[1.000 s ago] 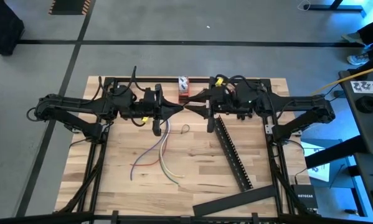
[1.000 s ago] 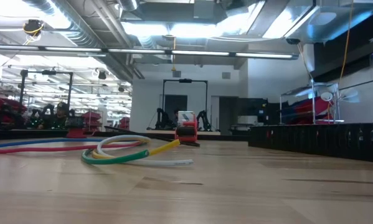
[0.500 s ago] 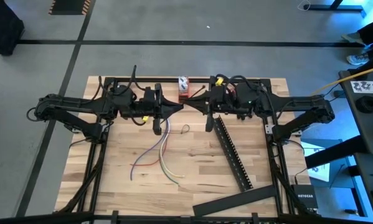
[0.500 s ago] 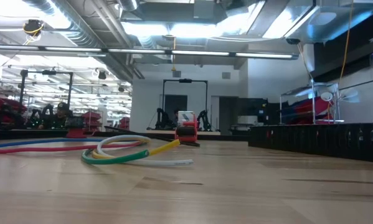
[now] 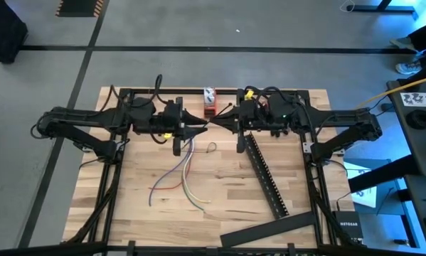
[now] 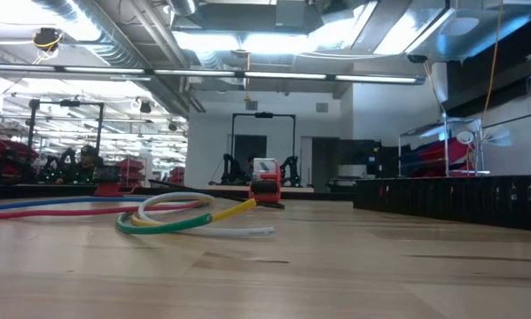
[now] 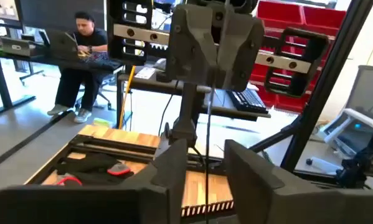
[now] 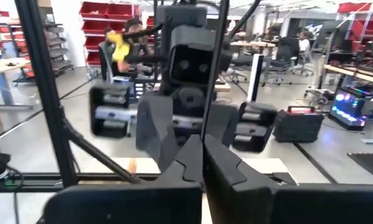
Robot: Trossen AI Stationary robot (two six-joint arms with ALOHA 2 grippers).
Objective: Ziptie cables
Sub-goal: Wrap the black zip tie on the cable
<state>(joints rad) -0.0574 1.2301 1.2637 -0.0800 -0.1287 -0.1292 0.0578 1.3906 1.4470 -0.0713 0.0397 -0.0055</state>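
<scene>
The cables point(image 5: 186, 178) lie loose on the table's middle, blue, red, white and yellow-green; the low view shows them point(image 6: 163, 215) flat on the wood. Both arms hover above the table's far middle, facing each other tip to tip. My right gripper point(image 5: 220, 122) point(image 8: 203, 158) is shut on a thin black ziptie strip point(image 7: 206, 143). My left gripper point(image 5: 200, 126) point(image 7: 206, 171) is open, its fingers standing on either side of that strip without touching it. My right gripper pinches the thin black ziptie strip point(image 8: 203, 138) between its two shut fingers, coming level from the table's right side. The strip is lifted clear of the table and sticks out toward my left gripper. Which part of the strip it has cannot be told.
A long black slotted bar point(image 5: 266, 178) lies slanting on the table's right half. A flat black bar point(image 5: 269, 229) lies near the near edge. A red and white object point(image 5: 210, 102) stands at the far edge. A small thin loop point(image 5: 211, 148) lies by the cables. A seated person shows beyond the table.
My left gripper has opened a little and hardly moved. The cables have stayed where they were.
</scene>
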